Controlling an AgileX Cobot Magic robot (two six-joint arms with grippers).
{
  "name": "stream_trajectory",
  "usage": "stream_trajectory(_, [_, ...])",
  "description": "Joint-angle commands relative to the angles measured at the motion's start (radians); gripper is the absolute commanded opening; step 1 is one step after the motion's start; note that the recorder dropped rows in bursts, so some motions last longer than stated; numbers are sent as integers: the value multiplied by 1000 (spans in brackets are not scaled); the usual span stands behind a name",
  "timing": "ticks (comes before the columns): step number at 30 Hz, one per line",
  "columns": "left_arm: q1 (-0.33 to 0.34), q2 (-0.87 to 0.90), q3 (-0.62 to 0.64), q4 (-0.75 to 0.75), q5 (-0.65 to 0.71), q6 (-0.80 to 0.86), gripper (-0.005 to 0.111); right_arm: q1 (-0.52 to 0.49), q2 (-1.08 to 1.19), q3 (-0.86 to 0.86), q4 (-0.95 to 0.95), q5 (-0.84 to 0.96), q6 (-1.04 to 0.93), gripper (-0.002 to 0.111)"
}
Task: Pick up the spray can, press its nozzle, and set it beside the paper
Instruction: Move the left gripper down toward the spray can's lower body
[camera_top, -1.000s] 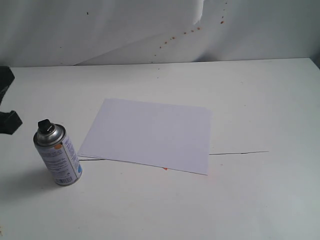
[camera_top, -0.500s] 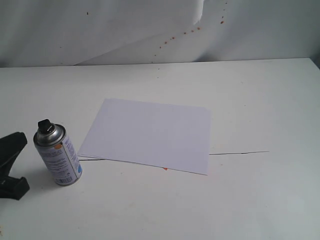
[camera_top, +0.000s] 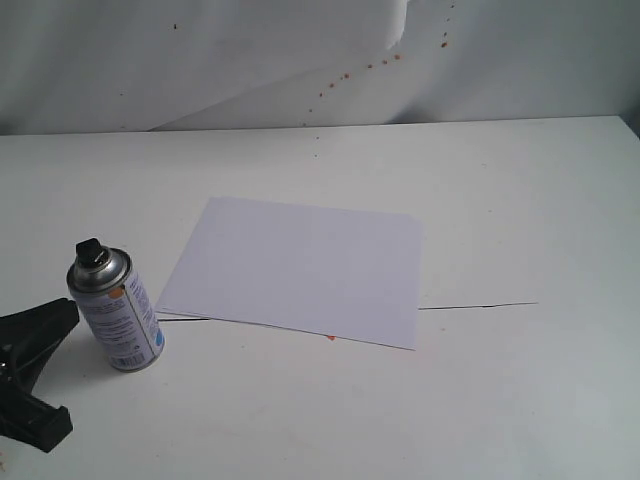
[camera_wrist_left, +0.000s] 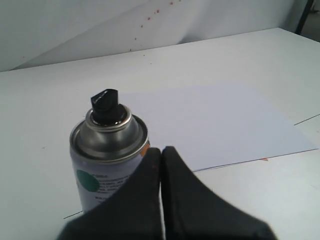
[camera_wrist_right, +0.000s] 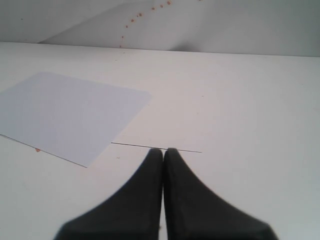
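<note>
The spray can (camera_top: 117, 312) stands upright on the white table, left of the paper (camera_top: 300, 268), with its black nozzle (camera_top: 90, 251) on top. My left gripper (camera_top: 66, 312) is shut and empty, its tip just left of the can and a small gap away. In the left wrist view the can (camera_wrist_left: 102, 165) and nozzle (camera_wrist_left: 105, 101) sit right beyond the closed fingertips of the left gripper (camera_wrist_left: 161, 150), with the paper (camera_wrist_left: 220, 120) behind. My right gripper (camera_wrist_right: 163, 151) is shut and empty over bare table, with the paper (camera_wrist_right: 65, 112) off to one side; the exterior view does not show it.
A thin black line (camera_top: 478, 305) runs across the table (camera_top: 520, 200) from the paper's right edge. A small orange mark (camera_top: 330, 338) shows at the paper's near edge. A white backdrop sheet (camera_top: 250, 60) with orange specks hangs behind the table.
My left gripper has come in from the left edge, moving down and closer to the can. The can and paper have not moved.
</note>
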Motion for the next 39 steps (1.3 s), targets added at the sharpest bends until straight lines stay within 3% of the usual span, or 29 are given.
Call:
stream_trajectory(1, [-5,4,4,20,-9,-27,0,4,-6,3,-8,1,-2,0])
stream_trajectory(24, [-5,4,4,13,-9,-47,0,4,-6,3,-8,1,0,0])
stream_trajectory(31, [-5,66,4,-118,-9,-52,0,4,-6,3,-8,1,0,0])
stream_trajectory(39, [-5,109,4,-68,-9,-56,0,4,-6,3,-8,1,0,0])
